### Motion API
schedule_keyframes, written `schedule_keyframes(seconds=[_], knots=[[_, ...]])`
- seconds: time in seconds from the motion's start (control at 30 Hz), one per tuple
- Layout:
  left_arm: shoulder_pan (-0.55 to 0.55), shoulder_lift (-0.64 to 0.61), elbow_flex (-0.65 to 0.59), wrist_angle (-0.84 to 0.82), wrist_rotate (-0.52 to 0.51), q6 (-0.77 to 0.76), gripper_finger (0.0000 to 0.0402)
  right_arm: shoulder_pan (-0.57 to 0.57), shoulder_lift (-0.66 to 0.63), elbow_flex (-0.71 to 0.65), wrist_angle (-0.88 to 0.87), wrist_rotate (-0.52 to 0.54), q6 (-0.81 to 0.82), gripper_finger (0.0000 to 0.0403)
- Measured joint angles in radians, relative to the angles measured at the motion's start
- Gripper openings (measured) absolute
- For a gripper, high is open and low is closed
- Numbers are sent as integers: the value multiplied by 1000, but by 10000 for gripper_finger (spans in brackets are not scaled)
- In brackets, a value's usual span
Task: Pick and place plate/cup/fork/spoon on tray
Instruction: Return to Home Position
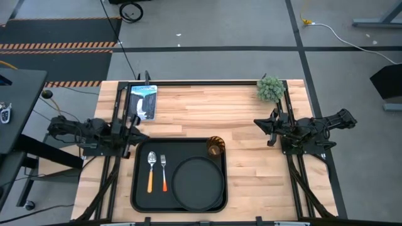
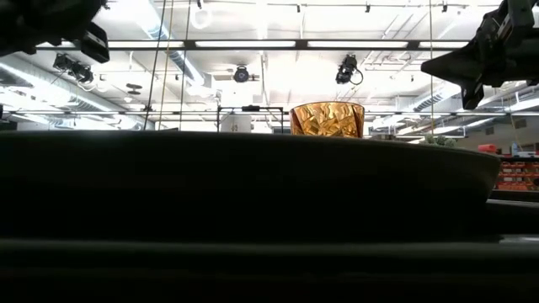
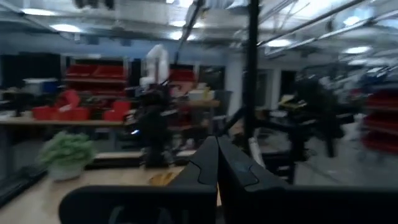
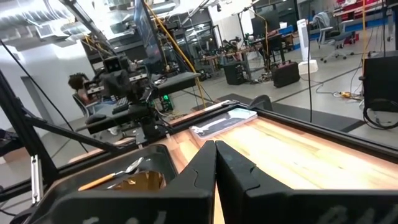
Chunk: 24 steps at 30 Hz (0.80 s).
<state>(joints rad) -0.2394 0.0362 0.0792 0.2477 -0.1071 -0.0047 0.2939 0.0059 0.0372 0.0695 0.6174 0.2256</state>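
Wooden table (image 1: 264,157), workshop behind. Tray (image 1: 139,199) at front edge holds plate (image 1: 198,182), spoon (image 1: 151,169), fork (image 1: 163,171); cup (image 1: 215,147) in its far right corner. Left gripper (image 1: 133,136) and right gripper (image 1: 268,123) idle at side edges, jaws together. Task apparently incomplete; a flat item remains outside the tray.

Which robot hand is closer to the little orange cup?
The right hand, though not by much. It hangs over the bare wood off the cup's right side. The left hand hangs past the tray's far-left corner, farther away. Both are shut and empty.
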Motion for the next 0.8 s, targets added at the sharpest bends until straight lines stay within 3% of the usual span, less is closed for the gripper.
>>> schedule_keyframes(seconds=[0.27,0.8], knots=[[0,-32,-39,24,40,-65,1,0,0,0,4,0,0,16],[0,-32,-39,-92,112,-116,0,0,0,0,4,0,0,16]])
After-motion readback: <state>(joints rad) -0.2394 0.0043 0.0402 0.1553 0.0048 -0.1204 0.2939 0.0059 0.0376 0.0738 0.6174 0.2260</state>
